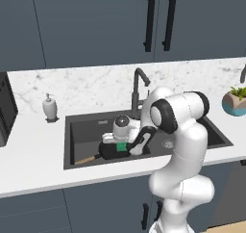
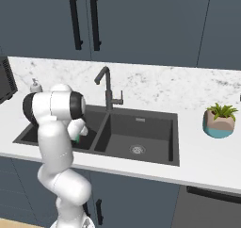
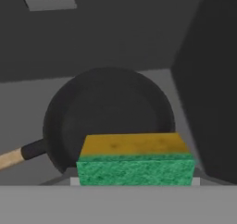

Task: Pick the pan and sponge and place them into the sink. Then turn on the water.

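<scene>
1. Over the left basin of the sink (image 1: 77, 126), the sponge (image 3: 135, 165) hangs in the gripper (image 1: 126, 147), just above the pan (image 3: 109, 119) already lying on the basin floor.
2. Judged step: dropping the sponge; next comes letting go, then reaching for the faucet (image 1: 138, 90).
3. Gripper fingers appear closed on the sponge's sides, though the tips themselves are hidden.

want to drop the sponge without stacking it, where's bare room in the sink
The left basin of the sink is crowded: the pan covers most of its floor, and the gripper holds the sponge right over it. Bare floor remains to the left of the pan, behind its handle. The right basin, past the divider, is bare around its drain.
</scene>
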